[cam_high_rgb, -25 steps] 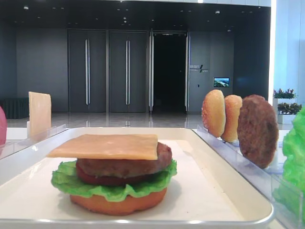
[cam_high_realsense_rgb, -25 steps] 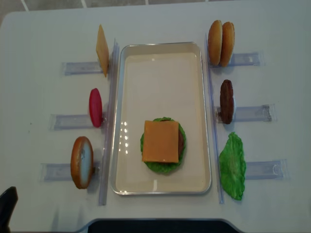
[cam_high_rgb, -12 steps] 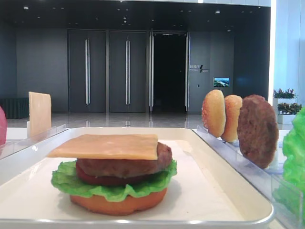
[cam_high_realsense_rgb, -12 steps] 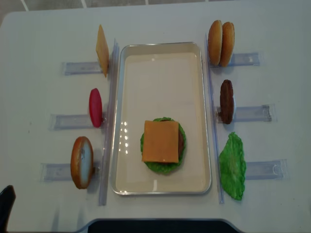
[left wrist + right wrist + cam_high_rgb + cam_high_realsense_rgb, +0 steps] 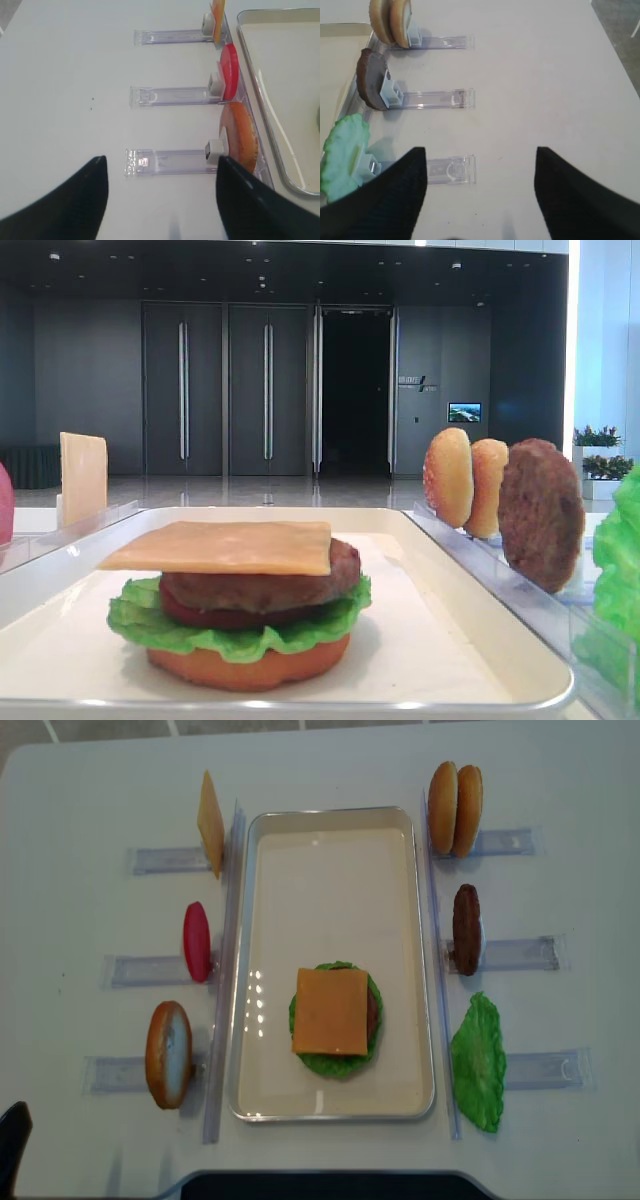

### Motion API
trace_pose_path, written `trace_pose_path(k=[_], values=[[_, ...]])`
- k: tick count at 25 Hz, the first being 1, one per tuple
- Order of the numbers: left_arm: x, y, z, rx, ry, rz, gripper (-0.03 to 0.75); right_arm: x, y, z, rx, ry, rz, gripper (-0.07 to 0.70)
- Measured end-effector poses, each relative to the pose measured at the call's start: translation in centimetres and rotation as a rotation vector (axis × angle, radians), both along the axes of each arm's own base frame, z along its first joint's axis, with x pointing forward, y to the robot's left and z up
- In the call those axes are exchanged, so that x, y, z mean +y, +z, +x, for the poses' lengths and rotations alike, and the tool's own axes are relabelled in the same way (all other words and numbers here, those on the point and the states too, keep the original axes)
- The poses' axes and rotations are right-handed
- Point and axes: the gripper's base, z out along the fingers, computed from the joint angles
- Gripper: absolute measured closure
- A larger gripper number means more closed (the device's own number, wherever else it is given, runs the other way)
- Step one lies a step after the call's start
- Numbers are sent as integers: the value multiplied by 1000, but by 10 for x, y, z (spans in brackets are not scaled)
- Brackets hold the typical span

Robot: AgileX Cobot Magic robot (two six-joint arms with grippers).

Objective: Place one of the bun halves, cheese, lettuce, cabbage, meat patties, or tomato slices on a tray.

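White and shallow, the rimmed rectangular tray [image 5: 330, 830] lies mid-tabletop [image 5: 90, 780] with a stack already built near its front end: a golden bun half at the bottom, ruffled green lettuce [image 5: 338, 1065], a brown meat patty [image 5: 262, 585], and a flat square slice of orange cheese [image 5: 331, 1011] on top. The stack appears to lack only its top bun.

The left hand [image 5: 160, 200] hangs above the tabletop just outside the clear plastic racks [image 5: 172, 95], its dark fingers [image 5: 65, 200] spread wide with nothing between them. The right hand [image 5: 480, 195] is likewise wide open and empty, beside the spare lettuce leaf [image 5: 342, 155] on its own side.

The nearest candidate is probably the round golden-orange bun half [image 5: 240, 137] standing on edge in the front left rack. To take it well, the left hand should come down with a finger on each flat face, close near the middle, and lift straight up clear of the clip before swinging over the rim. The red tomato slice [image 5: 229, 70] stands just beside it, so the approach needs to stay narrow. Set it down level, or the cheese may slide.
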Motion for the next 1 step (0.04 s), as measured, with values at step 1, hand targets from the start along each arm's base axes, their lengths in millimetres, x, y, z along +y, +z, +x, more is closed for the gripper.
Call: trace_pose_path(k=[1], values=[[0, 0, 0, 0, 0, 0, 199, 0, 0, 0, 0, 0, 0, 162]])
